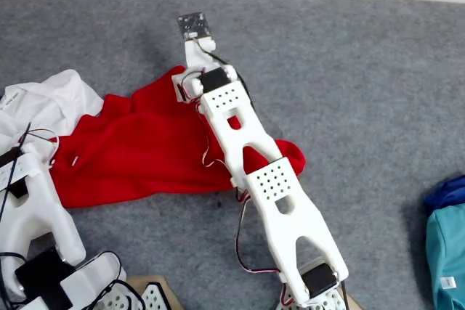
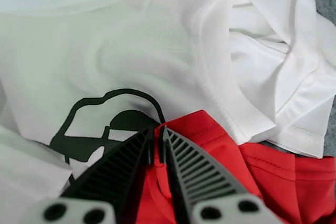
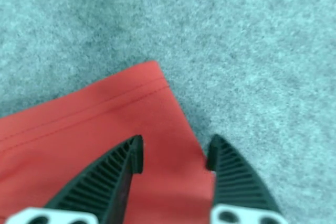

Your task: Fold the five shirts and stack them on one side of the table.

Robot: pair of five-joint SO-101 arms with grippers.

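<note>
Grey bench (image 1: 363,70) carried a red shirt (image 1: 145,154) spread left of centre. Its left end touched a white shirt (image 1: 51,99) at the left edge, where the left pincer (image 2: 157,129) was clenched on a red fold. At the shirt's far corner the right pincer (image 3: 173,148) was released, jaws apart over the hem. A blue shirt (image 1: 447,192) and a teal shirt (image 1: 447,252) sat at the right edge.

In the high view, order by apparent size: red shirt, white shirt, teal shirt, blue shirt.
red shirt
white shirt
teal shirt
blue shirt
Teal and blue are cut by the picture's edge.
</note>
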